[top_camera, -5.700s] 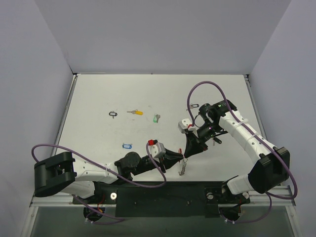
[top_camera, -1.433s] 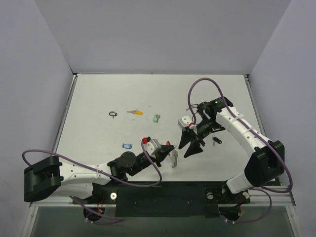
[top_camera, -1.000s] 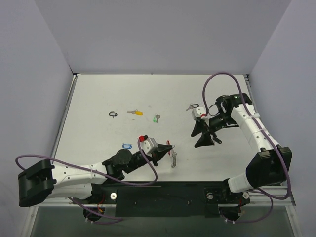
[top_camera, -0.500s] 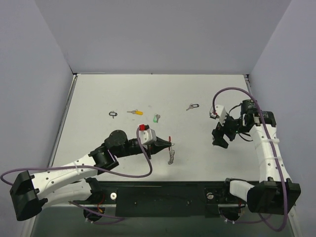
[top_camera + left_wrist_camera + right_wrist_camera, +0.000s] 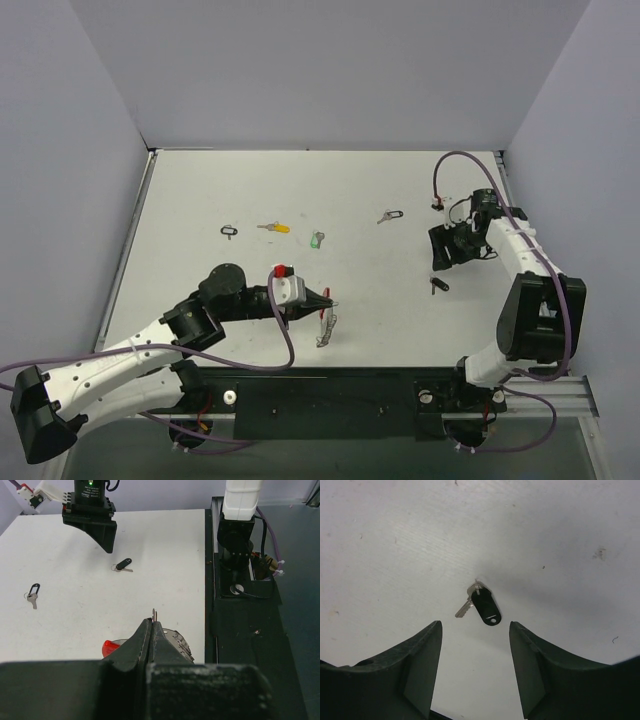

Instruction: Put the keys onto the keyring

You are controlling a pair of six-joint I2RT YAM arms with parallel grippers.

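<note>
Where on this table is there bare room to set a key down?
Bare: the far strip of the table behind the yellow-tagged key and green-tagged key, and the middle between the keyring and the near black-tagged key. Crowded: around those two keys and the left end effector.

In the left wrist view the left tool (image 5: 152,625), pressed shut, covers most of the keyring (image 5: 178,645). Only a red sliver to its left and a few metal links to its right show. From above, the yellow-tagged key (image 5: 275,228) and the green-tagged key (image 5: 317,240) are small, but their blades can be made out. The right tool (image 5: 475,626) has both fingers cut off by the lower edge of its wrist view.
</note>
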